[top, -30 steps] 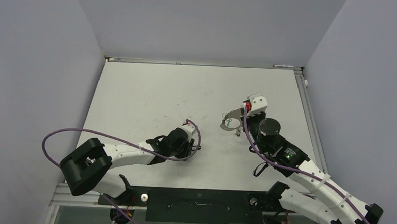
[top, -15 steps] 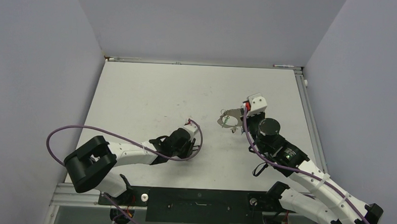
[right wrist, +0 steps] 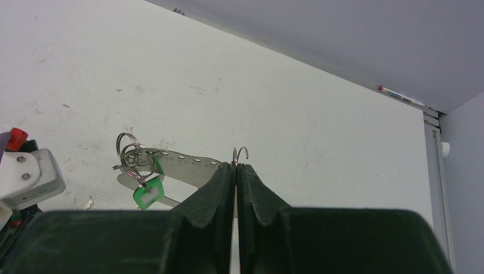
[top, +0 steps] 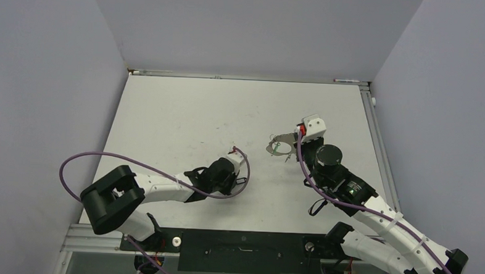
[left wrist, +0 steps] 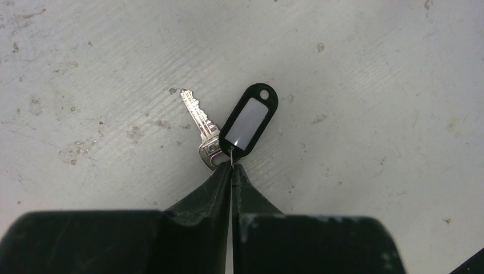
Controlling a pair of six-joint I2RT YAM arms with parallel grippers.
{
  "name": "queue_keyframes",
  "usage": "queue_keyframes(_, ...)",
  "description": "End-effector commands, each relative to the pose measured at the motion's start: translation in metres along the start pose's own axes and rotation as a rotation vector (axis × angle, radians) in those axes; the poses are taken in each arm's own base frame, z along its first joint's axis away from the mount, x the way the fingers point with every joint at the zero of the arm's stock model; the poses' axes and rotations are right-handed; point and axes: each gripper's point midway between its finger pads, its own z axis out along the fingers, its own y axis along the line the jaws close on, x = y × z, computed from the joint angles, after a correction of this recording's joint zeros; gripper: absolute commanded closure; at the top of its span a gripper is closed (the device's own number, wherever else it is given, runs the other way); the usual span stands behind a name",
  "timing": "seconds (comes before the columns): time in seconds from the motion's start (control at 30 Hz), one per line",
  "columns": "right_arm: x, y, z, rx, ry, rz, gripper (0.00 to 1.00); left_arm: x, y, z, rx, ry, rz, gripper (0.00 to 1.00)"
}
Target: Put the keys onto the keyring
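In the left wrist view a silver key [left wrist: 199,122] with a black plastic tag [left wrist: 249,119] lies on the white table. My left gripper [left wrist: 231,168] is shut on the small ring joining them. From above, the left gripper [top: 236,181] sits low at mid-table and hides that key. My right gripper [right wrist: 236,165] is shut on the keyring [right wrist: 184,163], whose hooked wire end pokes up between the fingertips. A green-tagged key [right wrist: 146,194] hangs on the keyring by small split rings. The keyring [top: 280,146] is held above the table, right of centre.
A marker pen [right wrist: 399,96] lies along the table's far edge by the back wall. A metal rail [top: 376,138] borders the table's right side. Purple cables loop from both arms. Grey walls close in the table on three sides.
My left gripper has closed onto the ring of the black-tagged key and shifted slightly right. The right gripper held still while the keyring swung slightly.
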Motion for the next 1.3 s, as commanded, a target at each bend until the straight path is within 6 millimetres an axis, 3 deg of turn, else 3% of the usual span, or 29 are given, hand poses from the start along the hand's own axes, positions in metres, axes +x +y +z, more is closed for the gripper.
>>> queue_keyframes(0.0,-0.019,0.0,0.003,0.008,-0.071,0.036,0.95,-0.027,-0.013,-0.007,0.046,-0.084,0.049,1.0)
queue_keyframes(0.37,-0.022,0.011,0.004,-0.052,-0.089,0.023,0.95,-0.058,-0.024,-0.073,0.143,-0.163,0.228,1.0)
queue_keyframes(0.6,-0.03,0.034,0.003,-0.184,-0.131,0.009,0.95,-0.084,-0.027,-0.132,0.178,-0.274,0.423,1.0)
queue_keyframes(0.77,-0.034,0.05,0.003,-0.266,-0.164,0.003,0.95,-0.095,-0.018,-0.161,0.156,-0.361,0.578,1.0)
queue_keyframes(0.97,-0.029,0.068,0.007,-0.343,-0.172,-0.017,0.95,-0.107,0.002,-0.17,0.045,-0.39,0.692,1.0)
queue_keyframes(1.27,-0.026,0.111,-0.004,-0.589,-0.238,-0.092,0.95,-0.105,-0.003,-0.173,0.083,-0.468,0.784,1.0)
